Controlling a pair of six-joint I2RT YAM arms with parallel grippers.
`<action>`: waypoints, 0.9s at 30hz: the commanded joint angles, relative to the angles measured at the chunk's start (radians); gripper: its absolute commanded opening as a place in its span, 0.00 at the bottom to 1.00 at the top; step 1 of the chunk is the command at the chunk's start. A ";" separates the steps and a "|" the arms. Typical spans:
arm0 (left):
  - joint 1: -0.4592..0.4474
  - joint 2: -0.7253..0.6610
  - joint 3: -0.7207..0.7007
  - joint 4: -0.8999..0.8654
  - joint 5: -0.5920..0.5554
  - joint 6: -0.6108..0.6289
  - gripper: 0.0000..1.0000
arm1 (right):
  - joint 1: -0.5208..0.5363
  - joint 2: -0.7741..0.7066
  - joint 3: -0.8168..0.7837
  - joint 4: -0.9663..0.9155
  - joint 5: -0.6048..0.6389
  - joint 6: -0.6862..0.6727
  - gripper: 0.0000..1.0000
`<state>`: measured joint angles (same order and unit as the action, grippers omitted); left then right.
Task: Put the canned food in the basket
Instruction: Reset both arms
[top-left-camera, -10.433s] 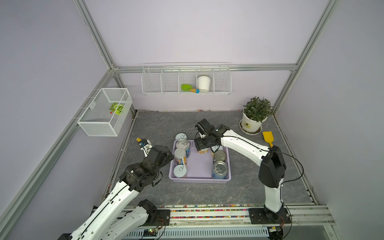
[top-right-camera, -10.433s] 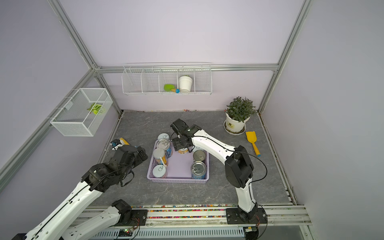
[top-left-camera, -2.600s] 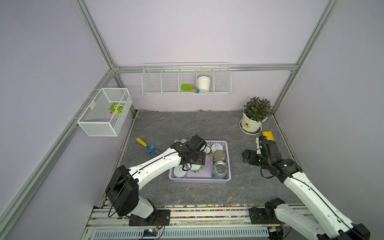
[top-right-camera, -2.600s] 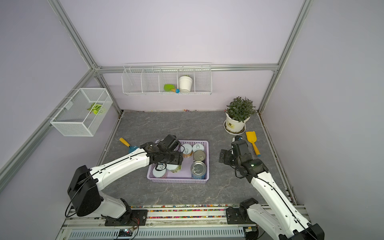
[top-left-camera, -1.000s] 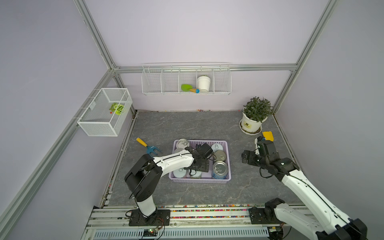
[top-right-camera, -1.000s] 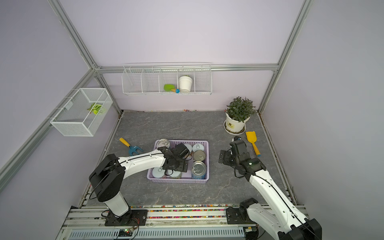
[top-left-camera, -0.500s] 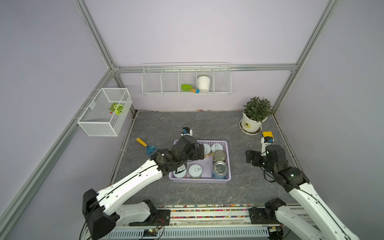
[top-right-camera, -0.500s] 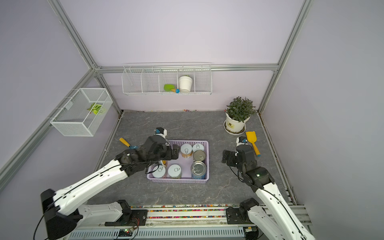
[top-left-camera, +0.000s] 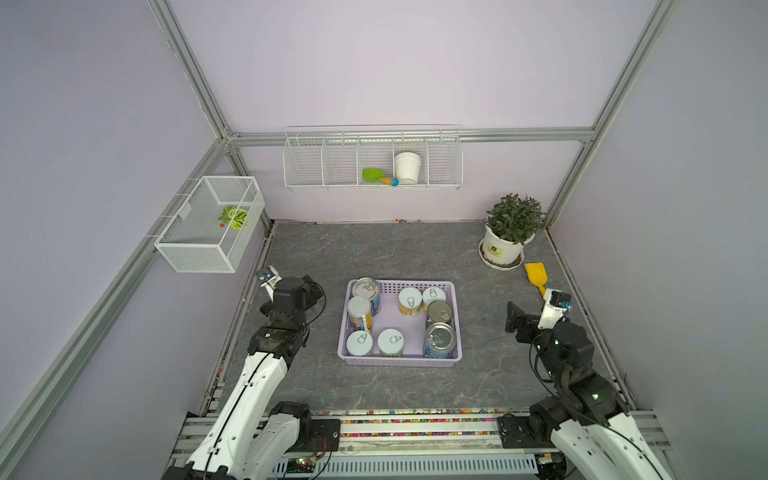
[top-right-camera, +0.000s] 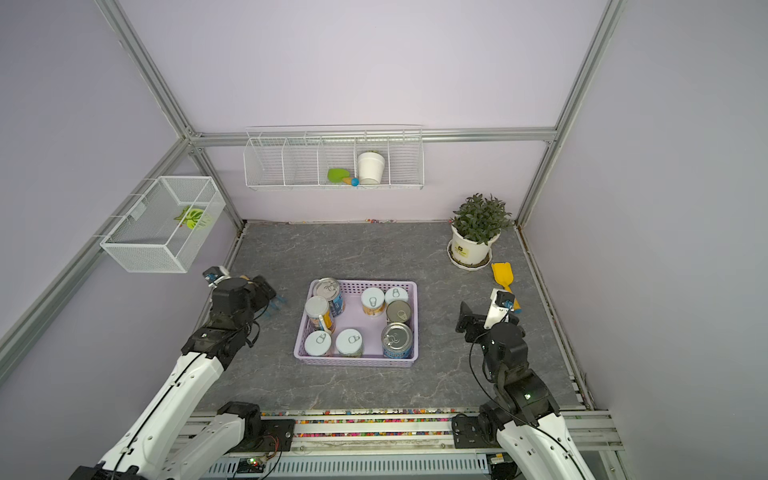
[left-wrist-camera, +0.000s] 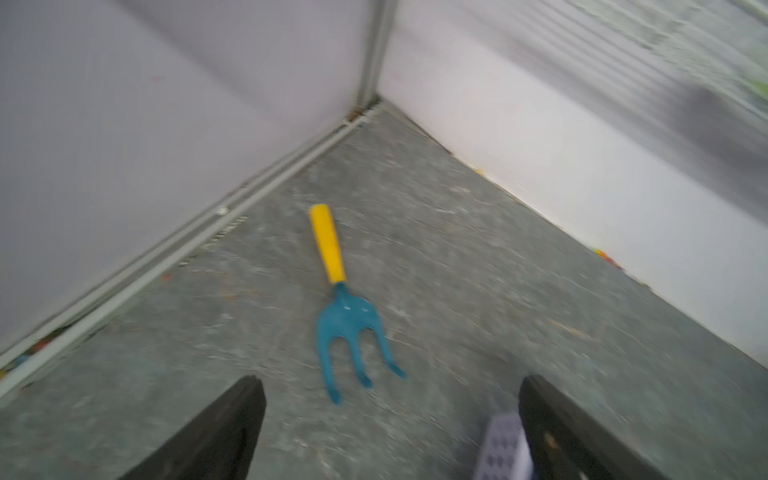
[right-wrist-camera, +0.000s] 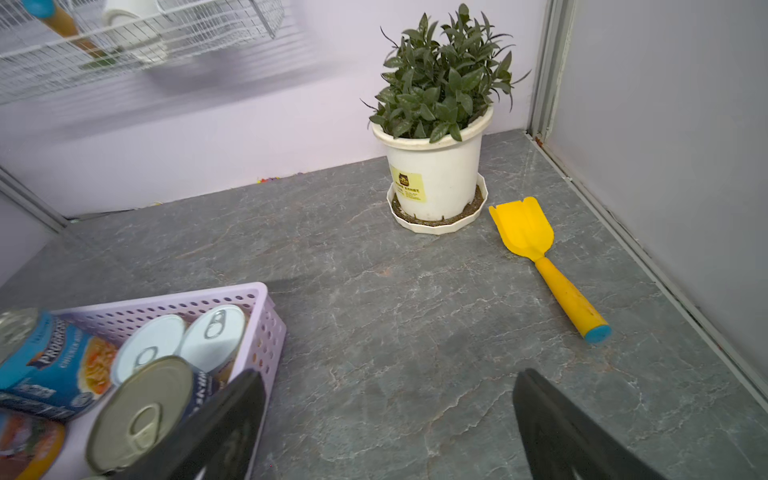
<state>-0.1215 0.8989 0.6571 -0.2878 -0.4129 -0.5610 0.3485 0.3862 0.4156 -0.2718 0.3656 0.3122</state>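
All eight cans (top-left-camera: 440, 337) stand in basket (top-left-camera: 399, 362); none on surface (top-left-camera: 374, 249). Left fingers (left-wrist-camera: 224, 424) and right fingers (right-wrist-camera: 561, 424) wide, empty. Judged complete.

The blue-labelled can (right-wrist-camera: 50, 370), upper left among the cans in both top views, reads "PROGRESS" in white in the right wrist view; the smaller print below it is blurred. The white plant pot (right-wrist-camera: 436, 174) carries a yellow sticker (right-wrist-camera: 409, 188) with print too small to read.
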 joint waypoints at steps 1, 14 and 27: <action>0.045 0.007 -0.055 0.117 -0.050 0.006 1.00 | 0.000 0.044 -0.094 0.197 0.096 -0.139 0.98; 0.064 0.121 -0.436 0.815 -0.192 0.246 1.00 | -0.086 0.596 -0.344 1.102 0.193 -0.311 0.98; 0.180 0.614 -0.325 1.252 0.381 0.480 1.00 | -0.217 1.116 -0.074 1.179 -0.025 -0.295 0.98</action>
<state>0.0467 1.5032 0.3061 0.8871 -0.2161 -0.1490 0.1387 1.5784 0.2539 1.0405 0.4110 0.0059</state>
